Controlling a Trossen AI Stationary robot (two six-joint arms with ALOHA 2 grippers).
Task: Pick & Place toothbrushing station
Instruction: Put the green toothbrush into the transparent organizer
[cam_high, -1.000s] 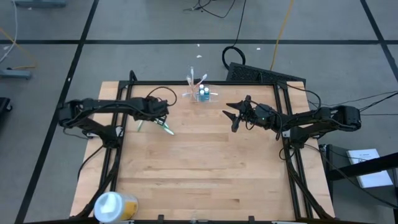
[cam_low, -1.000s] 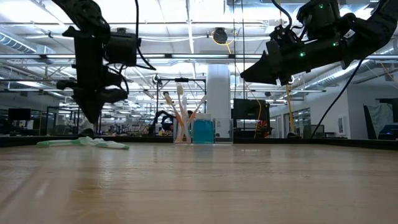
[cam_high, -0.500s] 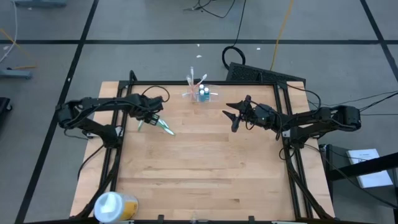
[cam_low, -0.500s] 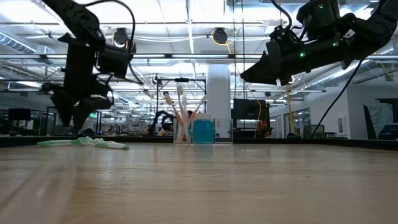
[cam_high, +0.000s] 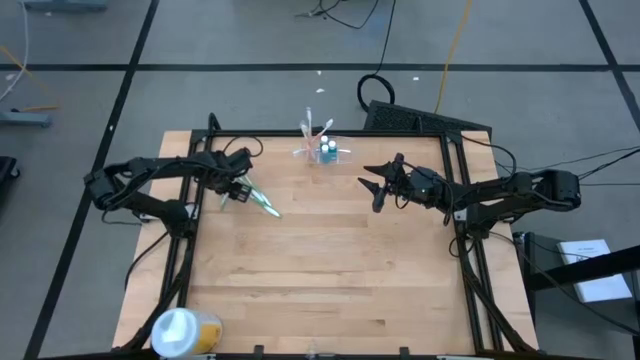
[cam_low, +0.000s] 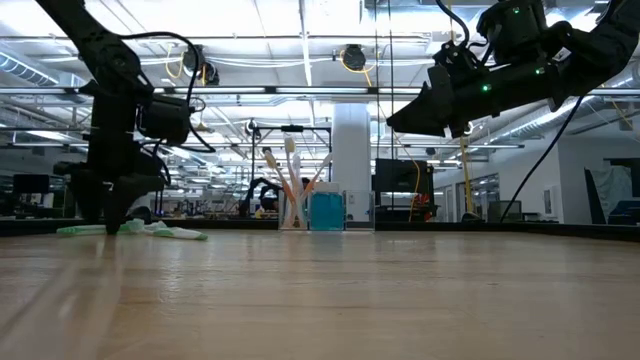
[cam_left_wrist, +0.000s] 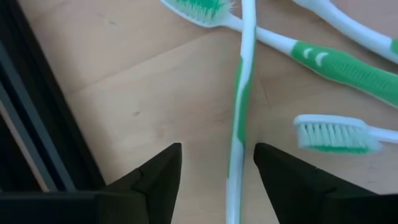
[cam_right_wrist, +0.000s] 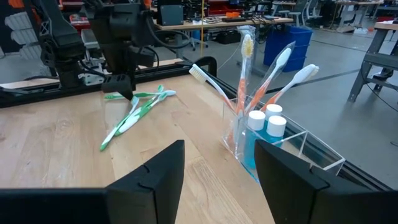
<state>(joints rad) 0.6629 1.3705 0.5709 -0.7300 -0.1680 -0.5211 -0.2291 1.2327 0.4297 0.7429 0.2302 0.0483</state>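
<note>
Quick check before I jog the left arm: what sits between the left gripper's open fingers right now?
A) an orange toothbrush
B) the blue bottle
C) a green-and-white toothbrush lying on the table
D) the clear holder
C: the left wrist view shows the left gripper open, its fingers either side of a green-and-white toothbrush lying flat on the table.

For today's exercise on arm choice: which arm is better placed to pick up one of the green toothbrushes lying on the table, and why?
Left. The left gripper is open and low over the green toothbrushes, one handle running between its fingers. The right gripper hangs raised, nearer the toothbrushing station.
</note>
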